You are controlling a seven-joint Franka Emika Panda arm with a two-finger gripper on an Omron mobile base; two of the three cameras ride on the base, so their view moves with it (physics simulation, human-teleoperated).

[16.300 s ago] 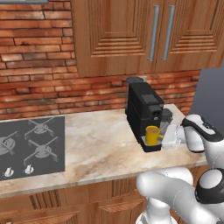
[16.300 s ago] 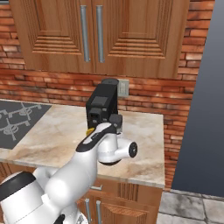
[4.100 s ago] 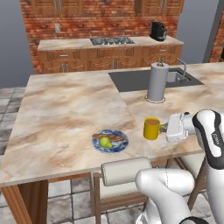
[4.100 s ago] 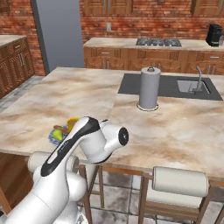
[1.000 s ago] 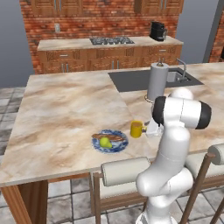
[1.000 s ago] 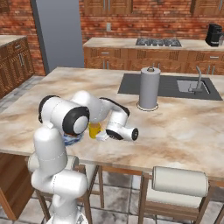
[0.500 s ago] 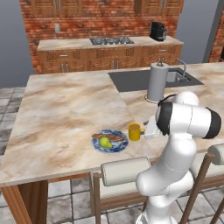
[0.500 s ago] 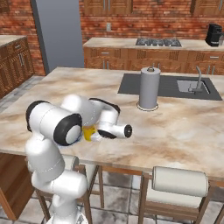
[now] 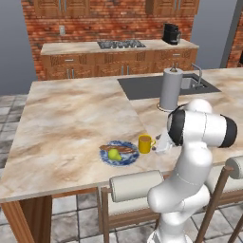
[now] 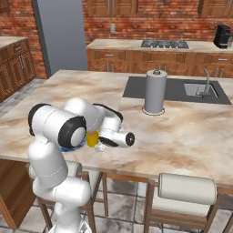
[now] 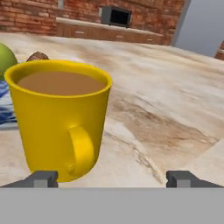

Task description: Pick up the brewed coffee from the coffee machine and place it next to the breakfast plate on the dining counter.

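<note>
On the dining counter (image 9: 71, 123), the brewed coffee (image 11: 59, 118) stands beside the breakfast plate (image 9: 118, 154), just ahead of the gripper's (image 11: 111, 178) wide-open jaws; only retreat remains.

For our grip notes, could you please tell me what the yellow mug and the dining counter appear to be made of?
The yellow mug looks like glazed ceramic or hard plastic: uniform bright colour, thick smooth wall, a soft sheen; the render leaves it open. The dining counter looks like polished marbled stone: beige with tan veining and a flat, faintly glossy top.
</note>
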